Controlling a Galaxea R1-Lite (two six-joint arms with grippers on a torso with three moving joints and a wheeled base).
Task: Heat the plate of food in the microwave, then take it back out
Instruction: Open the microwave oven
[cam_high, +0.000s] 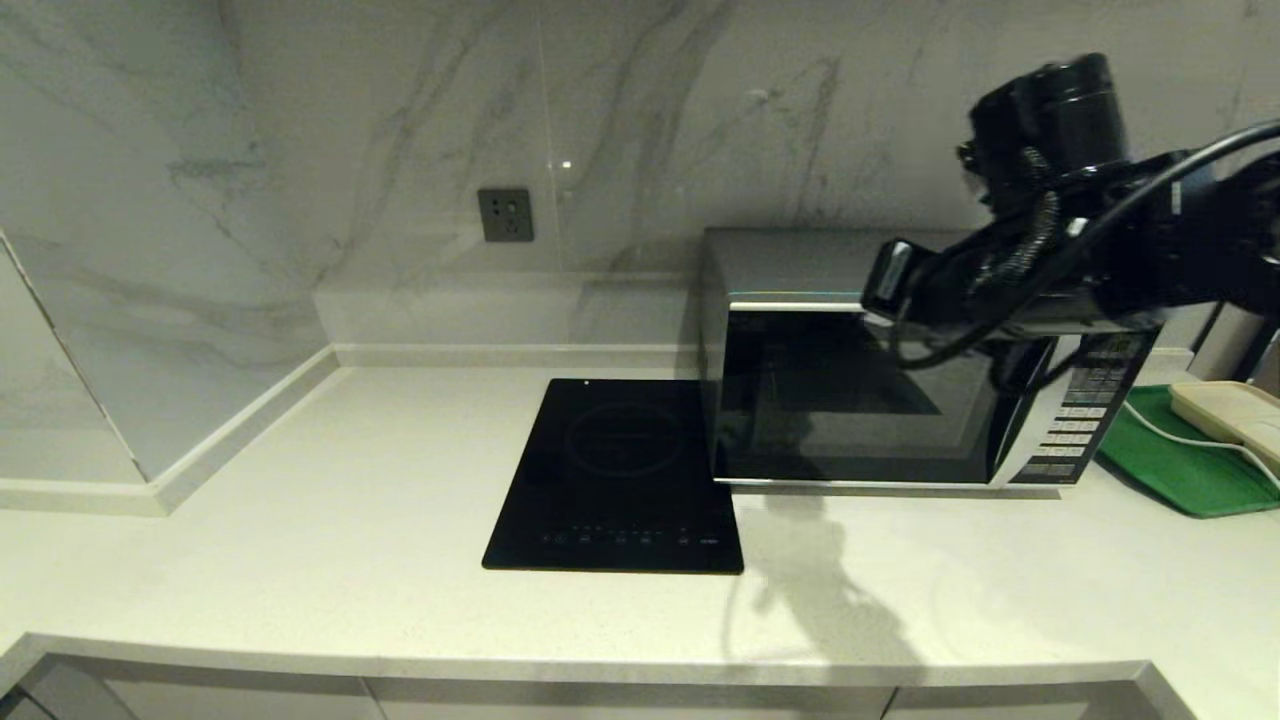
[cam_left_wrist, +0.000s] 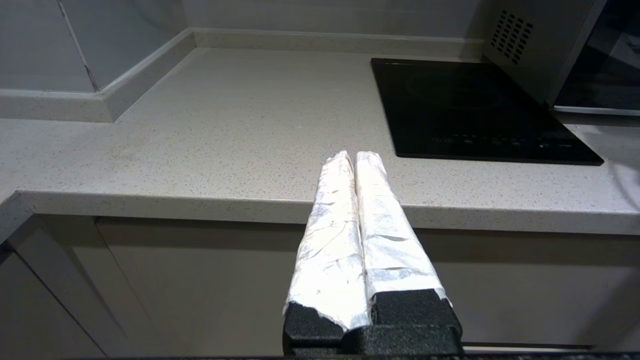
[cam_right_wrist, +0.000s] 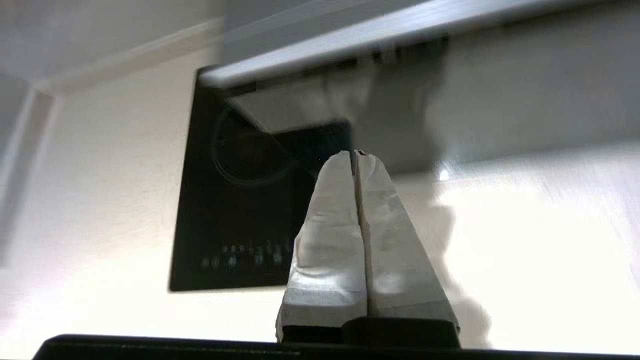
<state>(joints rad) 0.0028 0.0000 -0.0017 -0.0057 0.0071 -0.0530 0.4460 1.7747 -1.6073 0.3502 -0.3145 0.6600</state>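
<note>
The left gripper (cam_left_wrist: 355, 156) hangs above surface height near the front (cam_high: 300, 520) edge, jaws pressed together, empty. The induction cooktop (cam_high: 620, 470) lies just left of the closed microwave (cam_high: 880, 400). The right gripper (cam_right_wrist: 354, 154), jaws closed and empty, hovers before the microwave's door. A green tray (cam_high: 1170, 470) sits far right.

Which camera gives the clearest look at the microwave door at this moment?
The head view: the microwave shows its whole dark door, shut, and its keypad, though the right arm crosses its upper right. The left wrist view catches only a vented side and door edge. The right wrist view shows just a blurred silver edge.
</note>
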